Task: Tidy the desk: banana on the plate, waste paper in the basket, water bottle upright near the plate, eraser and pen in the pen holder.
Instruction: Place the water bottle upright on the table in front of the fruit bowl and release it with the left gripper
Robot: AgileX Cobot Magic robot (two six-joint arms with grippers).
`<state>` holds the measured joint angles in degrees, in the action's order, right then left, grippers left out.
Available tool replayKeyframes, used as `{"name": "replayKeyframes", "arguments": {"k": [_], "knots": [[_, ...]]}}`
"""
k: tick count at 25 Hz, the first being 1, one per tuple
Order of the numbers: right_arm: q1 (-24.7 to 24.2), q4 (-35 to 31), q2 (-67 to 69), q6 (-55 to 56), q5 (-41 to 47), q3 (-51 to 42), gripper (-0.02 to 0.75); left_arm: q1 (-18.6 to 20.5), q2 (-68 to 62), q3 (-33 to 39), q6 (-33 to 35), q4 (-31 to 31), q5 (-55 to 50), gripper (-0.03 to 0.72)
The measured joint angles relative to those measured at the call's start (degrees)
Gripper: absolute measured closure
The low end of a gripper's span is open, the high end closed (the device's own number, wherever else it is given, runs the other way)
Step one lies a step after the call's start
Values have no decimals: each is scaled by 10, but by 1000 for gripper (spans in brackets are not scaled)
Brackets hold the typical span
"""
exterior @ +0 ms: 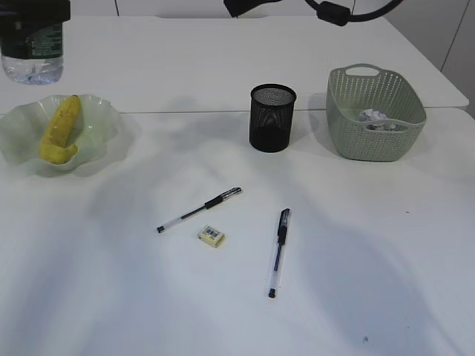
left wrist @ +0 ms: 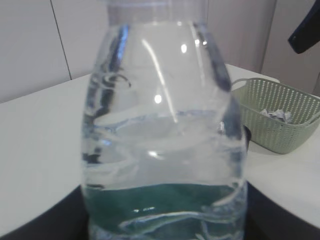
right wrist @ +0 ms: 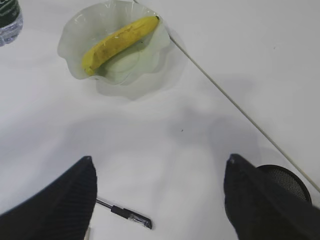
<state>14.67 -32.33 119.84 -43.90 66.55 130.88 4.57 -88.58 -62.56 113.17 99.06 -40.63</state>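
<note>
Near the far-left corner of the table, the water bottle was held upright in the air. It was in the left gripper's grasp, the jaws closed on its upper body; the left wrist view was filled by the clear bottle, water and a green label visible through it. The banana lay in the plate, stem end toward the far edge. The right gripper hung above the table with both fingers spread wide, nothing between them; below it showed one pen tip and the holder's rim. The black mesh pen holder stood upright toward the far edge, near the middle. The green basket sat to its right, toward the far-right corner, with crumpled waste paper inside. Toward the middle of the table lay two pens: the black-capped pen, diagonal, and another like it, nearly pointing at the near edge. The eraser lay just beside the diagonal pen, on its near side, apart from both pens.
</note>
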Motion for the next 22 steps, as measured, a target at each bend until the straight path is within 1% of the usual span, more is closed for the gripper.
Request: {"name": "replayKeyframes", "arguments": {"k": [5,9,16,22], "knots": [[0,0,0,-3,0,0,148,69,0,26,23,0,-127,300],[0,0,0,-3,-7,0,148,104,0,51,36,0,-179,300],[0,1,0,-8,-12,0,148,137,0,114,87,0,-209,300],[0,10,3,-10,-16,0,148,142,0,166,146,0,-216,300]]}}
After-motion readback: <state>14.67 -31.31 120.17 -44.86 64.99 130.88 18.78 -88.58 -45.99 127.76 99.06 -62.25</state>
